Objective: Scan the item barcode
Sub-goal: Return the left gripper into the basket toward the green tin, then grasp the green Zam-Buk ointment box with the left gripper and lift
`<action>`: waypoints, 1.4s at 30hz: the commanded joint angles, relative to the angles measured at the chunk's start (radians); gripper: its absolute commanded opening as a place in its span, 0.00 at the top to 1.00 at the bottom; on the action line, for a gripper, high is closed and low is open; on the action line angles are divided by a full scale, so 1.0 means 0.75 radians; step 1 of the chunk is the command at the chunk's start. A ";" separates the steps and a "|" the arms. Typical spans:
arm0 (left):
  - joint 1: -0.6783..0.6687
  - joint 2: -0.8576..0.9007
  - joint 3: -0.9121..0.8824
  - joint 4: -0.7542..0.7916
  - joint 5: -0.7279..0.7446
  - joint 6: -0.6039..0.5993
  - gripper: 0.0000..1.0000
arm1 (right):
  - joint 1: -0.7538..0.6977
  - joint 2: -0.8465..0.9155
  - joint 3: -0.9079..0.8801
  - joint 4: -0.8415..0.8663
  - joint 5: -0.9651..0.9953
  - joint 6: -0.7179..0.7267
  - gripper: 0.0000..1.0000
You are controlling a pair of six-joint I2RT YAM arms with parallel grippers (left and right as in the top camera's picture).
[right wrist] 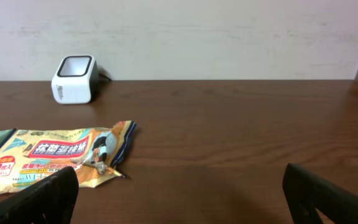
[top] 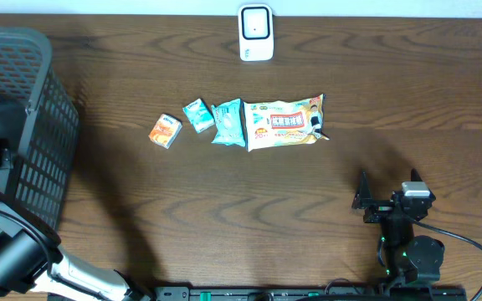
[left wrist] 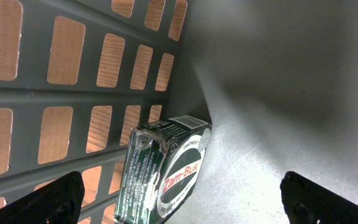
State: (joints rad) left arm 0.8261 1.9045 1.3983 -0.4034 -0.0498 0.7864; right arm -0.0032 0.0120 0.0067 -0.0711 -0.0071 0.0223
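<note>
Overhead, you have the white scanner [top: 256,33] at the far edge of the bench [top: 141,201]. Nearer the middle, four items lie in a row. From left to right they are a small orange box [top: 165,131], a teal packet [top: 197,114], a pale blue packet [top: 227,122] and a large wipes pack [top: 283,123]. The last three touch or overlap one another. A dark mesh basket [top: 44,150] stands at the left edge. The right gripper [top: 388,186] sits well apart from the row, spread wide and empty.

In your left wrist view, the left gripper [left wrist: 180,205] is inside the basket with its fingers far apart, holding nothing. A green Zam-Buk box [left wrist: 166,177] leans in the corner against the mesh wall, between the two fingertips but not touched by either.

In your right wrist view, the right gripper is wide open over bare wood. The wipes pack lies ahead to the left, and the scanner stands beyond it near the wall.
</note>
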 commanded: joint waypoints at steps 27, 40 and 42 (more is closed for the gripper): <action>0.105 0.091 0.003 -0.080 0.297 -0.084 0.20 | 0.009 -0.007 -0.002 -0.006 0.002 0.009 0.01; 0.104 0.207 0.003 -0.036 0.296 -0.124 0.23 | 0.009 -0.007 -0.002 -0.006 0.002 0.009 0.01; 0.104 0.207 0.003 -0.034 0.296 -0.124 0.23 | 0.009 -0.007 -0.002 -0.007 0.002 0.009 0.01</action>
State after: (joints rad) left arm 0.9043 2.0285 1.4044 -0.4191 0.1780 0.7013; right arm -0.0032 0.0120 0.0067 -0.0711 -0.0071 0.0223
